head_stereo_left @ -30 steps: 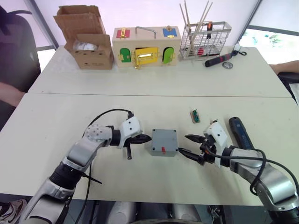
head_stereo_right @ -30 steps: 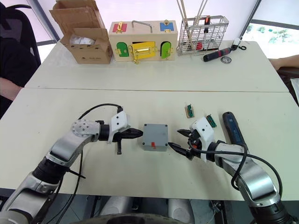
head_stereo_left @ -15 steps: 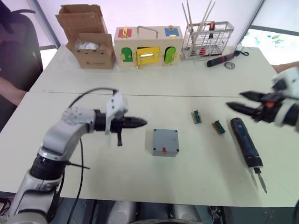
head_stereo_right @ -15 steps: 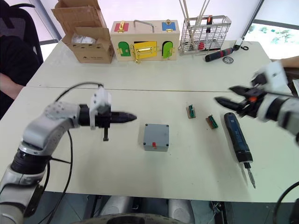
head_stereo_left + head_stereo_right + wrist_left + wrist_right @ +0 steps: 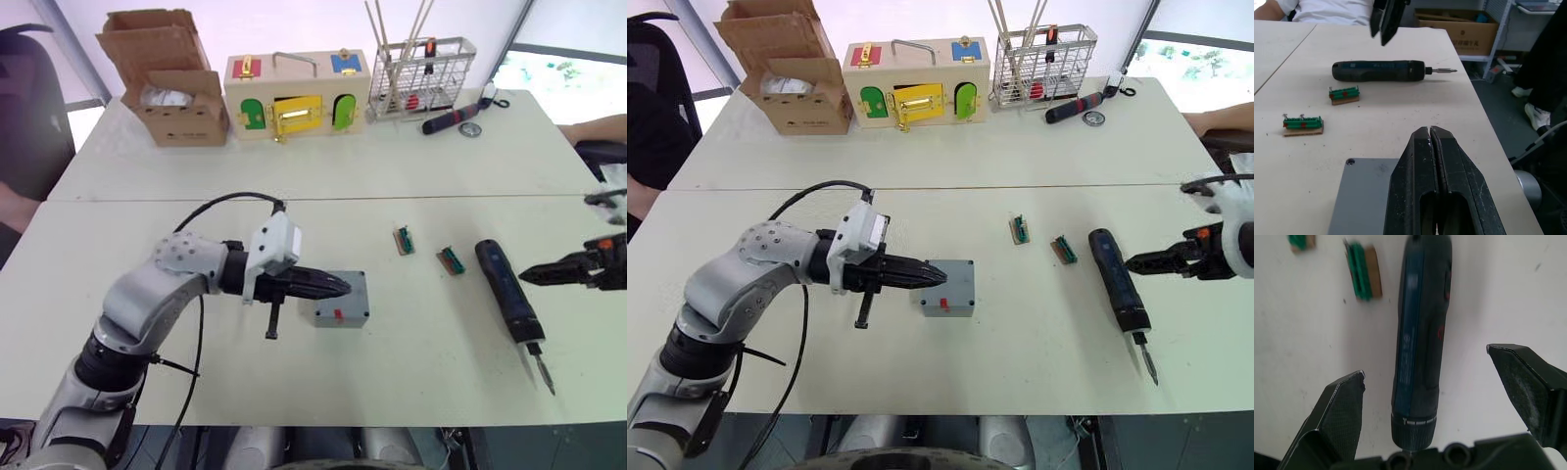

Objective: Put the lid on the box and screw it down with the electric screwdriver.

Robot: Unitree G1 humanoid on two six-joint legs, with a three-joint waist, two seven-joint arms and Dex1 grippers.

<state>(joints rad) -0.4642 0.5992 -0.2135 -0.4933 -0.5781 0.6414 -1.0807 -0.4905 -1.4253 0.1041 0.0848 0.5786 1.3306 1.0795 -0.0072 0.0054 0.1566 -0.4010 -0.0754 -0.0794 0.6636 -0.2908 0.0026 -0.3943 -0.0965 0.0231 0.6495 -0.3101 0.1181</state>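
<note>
Hovering clenched over the box [image 5: 951, 287], the left pincer [image 5: 937, 277] grips nothing; the right pincer [image 5: 1437, 396] gapes above the electric screwdriver [image 5: 1420, 340].

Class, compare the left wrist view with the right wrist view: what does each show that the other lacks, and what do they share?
Left wrist view: the shut left tool over the box, with the right tool hanging beyond the electric screwdriver. Right wrist view: the right tool's open fingers on either side of the screwdriver, not touching it. Both share the screwdriver, two green connector pieces and the table.
</note>
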